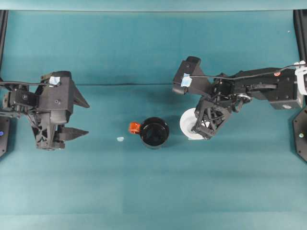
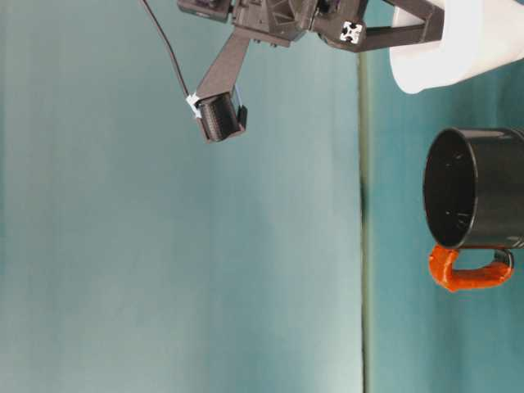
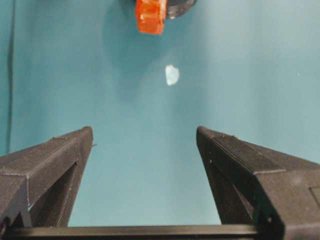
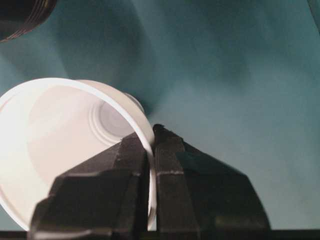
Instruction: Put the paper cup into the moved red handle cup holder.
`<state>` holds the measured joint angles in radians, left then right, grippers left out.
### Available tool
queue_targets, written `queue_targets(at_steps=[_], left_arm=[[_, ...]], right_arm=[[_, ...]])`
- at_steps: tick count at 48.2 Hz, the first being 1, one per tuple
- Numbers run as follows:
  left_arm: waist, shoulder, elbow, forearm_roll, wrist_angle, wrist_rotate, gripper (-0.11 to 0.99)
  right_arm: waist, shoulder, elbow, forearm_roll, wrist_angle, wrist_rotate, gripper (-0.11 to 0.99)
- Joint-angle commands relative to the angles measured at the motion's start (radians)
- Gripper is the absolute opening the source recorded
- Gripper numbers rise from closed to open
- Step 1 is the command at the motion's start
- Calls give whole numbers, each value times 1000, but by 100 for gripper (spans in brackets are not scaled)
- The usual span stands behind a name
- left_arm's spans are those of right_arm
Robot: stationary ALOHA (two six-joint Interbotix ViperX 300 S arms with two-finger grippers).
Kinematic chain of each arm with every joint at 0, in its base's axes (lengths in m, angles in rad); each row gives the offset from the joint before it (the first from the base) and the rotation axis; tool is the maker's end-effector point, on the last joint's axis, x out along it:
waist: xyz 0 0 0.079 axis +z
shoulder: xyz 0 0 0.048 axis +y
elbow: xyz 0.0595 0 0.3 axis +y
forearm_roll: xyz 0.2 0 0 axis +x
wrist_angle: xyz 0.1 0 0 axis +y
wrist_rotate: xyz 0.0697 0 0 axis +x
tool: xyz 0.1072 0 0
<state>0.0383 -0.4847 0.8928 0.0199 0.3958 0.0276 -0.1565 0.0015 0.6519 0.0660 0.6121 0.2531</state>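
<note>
The right gripper (image 4: 151, 150), fingers pinched on the rim of the white paper cup (image 1: 188, 123), holds it just beside the black red handle cup holder (image 1: 154, 132) on the teal desk (image 1: 153, 191). The left gripper (image 1: 76, 117) waits with fingers spread, well apart. Next, likely: centre the cup over the holder's mouth and lower.

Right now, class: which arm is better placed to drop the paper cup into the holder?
The right. Its gripper already pinches the paper cup by the rim, beside the red handle cup holder. The left gripper is open, farther off.
</note>
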Motion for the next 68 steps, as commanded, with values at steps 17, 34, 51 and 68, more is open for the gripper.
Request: queue_targets(at_steps=[17,34,51,68], left_arm=[[-2,-11,-11,2,-5,0,92],[-2,-11,-11,2,-5,0,92],[-2,-14,-11,2,-5,0,92],[-2,-14,-11,2,-5,0,92]], right_arm=[[-3,-114,-123,92,172,6,-10],[9,-135,-337,98,348,6,-10],[25,-41,-462,94,344,-3,-10],[43,28,-466,92,291,-3,-10]])
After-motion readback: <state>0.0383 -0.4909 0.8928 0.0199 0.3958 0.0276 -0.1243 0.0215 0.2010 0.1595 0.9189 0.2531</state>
